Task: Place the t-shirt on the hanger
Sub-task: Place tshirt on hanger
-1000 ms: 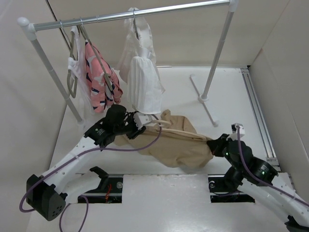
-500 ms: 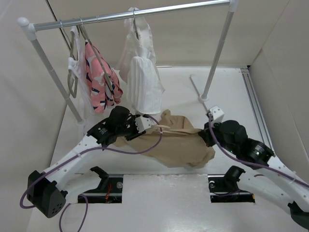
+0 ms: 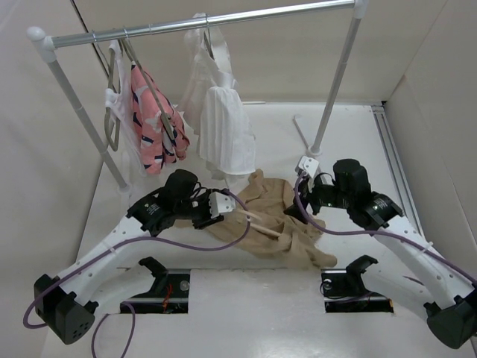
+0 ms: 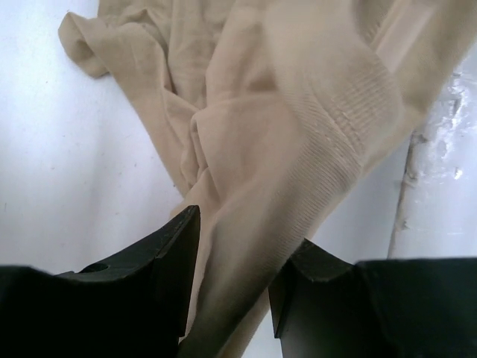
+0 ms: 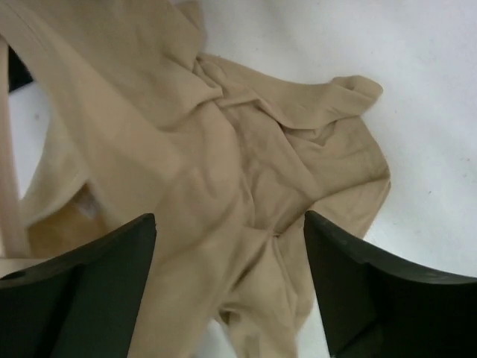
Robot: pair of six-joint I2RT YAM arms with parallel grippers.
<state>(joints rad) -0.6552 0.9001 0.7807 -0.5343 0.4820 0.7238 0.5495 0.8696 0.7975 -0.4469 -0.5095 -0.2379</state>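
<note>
two claws over one heap: from above, the t-shirt (image 3: 283,212) lies crumpled mid-tabletop, nearer the near edge, with the hanger (image 3: 261,222) slanting across it; left wrist view, the left gripper (image 4: 237,250) is clenched on a fold of t-shirt; right wrist view, the right gripper (image 5: 229,224) is released, fingers spread above the fabric.

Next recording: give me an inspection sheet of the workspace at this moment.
Surface: white table, no spills seen.
Job's things: tan t-shirt crumpled mid-table; pale hanger showing among its folds, not yet dressed.
Clutter: clothes rack carrying a pink patterned garment and a white top.
Grippers: left gripper shut on the t-shirt; right gripper open above it.
Cables: purple cables loop off both arms.
Surroundings: beige walls.
</note>
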